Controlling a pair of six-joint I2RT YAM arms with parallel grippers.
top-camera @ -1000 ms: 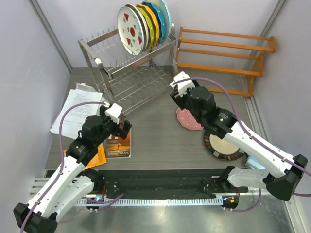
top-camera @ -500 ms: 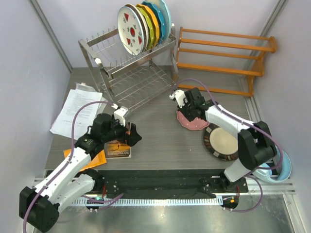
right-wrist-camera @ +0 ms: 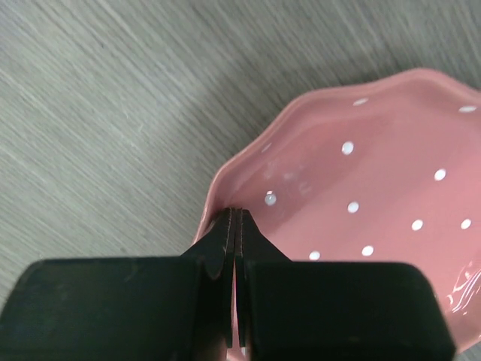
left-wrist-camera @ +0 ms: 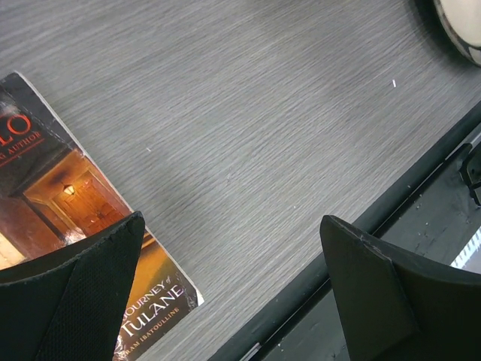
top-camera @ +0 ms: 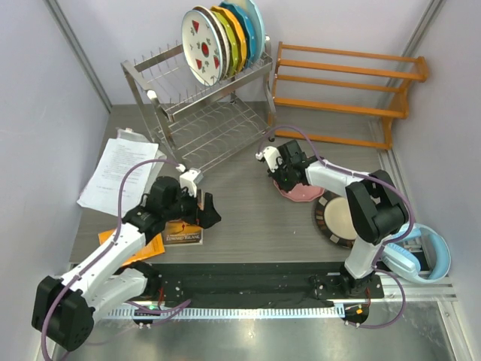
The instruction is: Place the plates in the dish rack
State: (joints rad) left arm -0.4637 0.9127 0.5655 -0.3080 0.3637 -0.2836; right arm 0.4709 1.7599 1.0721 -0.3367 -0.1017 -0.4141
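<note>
The pink polka-dotted plate lies flat on the table right of centre. My right gripper is shut, its fingers pressed together with their tips against the plate's left rim. I see no rim between them. A dark brown-rimmed plate with a beige centre lies just right of the pink one. The watermelon plate stands upright in the top tier of the steel dish rack. My left gripper hangs wide open over bare table beside a book, holding nothing.
Yellow-green, orange and blue plates stand behind the watermelon plate. A book, papers and an orange booklet lie at the left. An orange wooden shelf stands at the back right. A blue dish sits beyond the table's right front corner.
My right arm has come down onto the pink plate's left rim and its jaws have closed. The left arm has shifted slightly right over the book's edge, still open.
</note>
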